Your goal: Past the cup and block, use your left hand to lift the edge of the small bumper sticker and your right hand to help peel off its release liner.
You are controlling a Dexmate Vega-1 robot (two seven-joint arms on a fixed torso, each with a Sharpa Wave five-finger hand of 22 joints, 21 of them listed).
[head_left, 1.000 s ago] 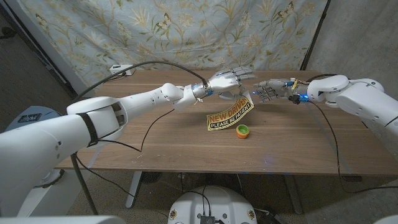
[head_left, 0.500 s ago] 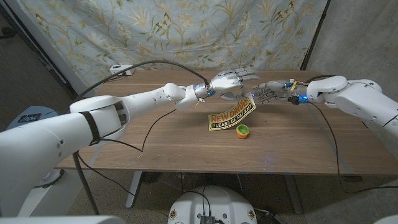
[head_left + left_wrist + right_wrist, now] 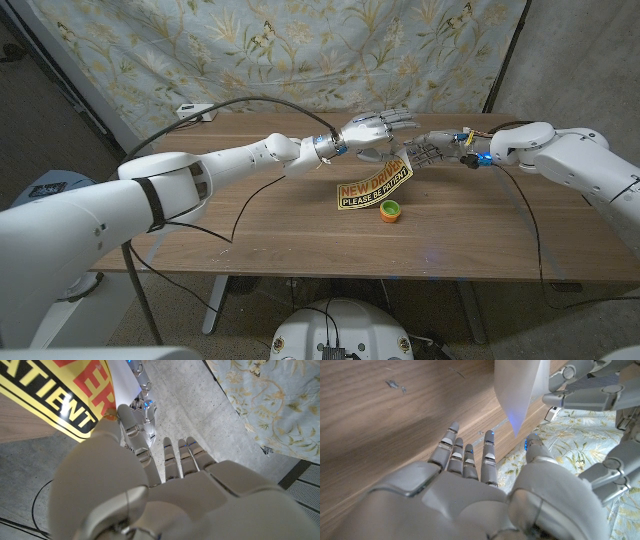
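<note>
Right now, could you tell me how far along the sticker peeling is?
Done: the left hand holds the bumper sticker's far edge off the table. In hand: the right hand reaches toward that raised corner, fingers apart. Left: gripping and peeling the liner.

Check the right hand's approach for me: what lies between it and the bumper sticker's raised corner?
Nothing: in the right wrist view only air separates the right hand from the bumper sticker corner's white backing.

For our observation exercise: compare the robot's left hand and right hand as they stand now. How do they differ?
The left hand holds the yellow bumper sticker's raised edge off the wooden table; the right hand holds nothing, fingers apart near the white backing. The left hand reaches in from the robot's left, the right hand from its right. Both hover above the table's far side.
</note>
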